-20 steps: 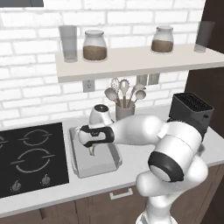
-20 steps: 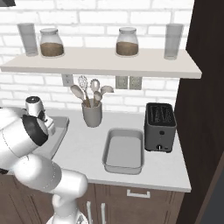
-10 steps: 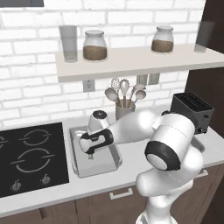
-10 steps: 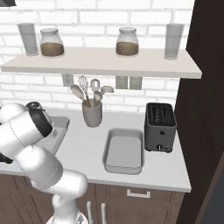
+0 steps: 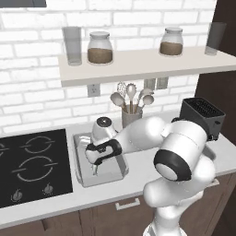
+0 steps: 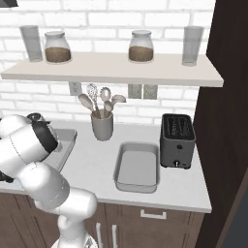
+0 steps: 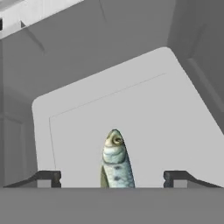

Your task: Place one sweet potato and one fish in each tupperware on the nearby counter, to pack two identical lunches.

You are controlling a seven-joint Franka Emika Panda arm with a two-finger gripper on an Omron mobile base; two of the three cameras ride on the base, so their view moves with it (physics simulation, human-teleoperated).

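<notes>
My pincer (image 7: 112,177) hangs low over the tray (image 5: 82,173) that sits on the counter (image 5: 138,177) just beside the stove (image 5: 32,166), its fingers (image 7: 46,178) spread wide, with a fish (image 7: 116,162) between them. The fingers stand well clear of the fish on both sides, so I judge it released, or about to be, not gripped; whether it already lies on the tray floor I cannot tell.

I hold the hand over the tray's middle so that the fish lands inside the walls, with bare floor left for a sweet potato.

The fish is slim and silvery blue, speckled along the back, with a yellowish head and a round dark eye, its nose pointing away from my wrist. It is far narrower than the pale grey tray, whose sloped walls flare at the rim.

A second tray (image 6: 137,167) waits bare toward the counter's right end, just beside the black toaster (image 6: 177,140), with a utensil crock (image 6: 102,127) near the back wall between the two trays. I see no sweet potato in either tray.
</notes>
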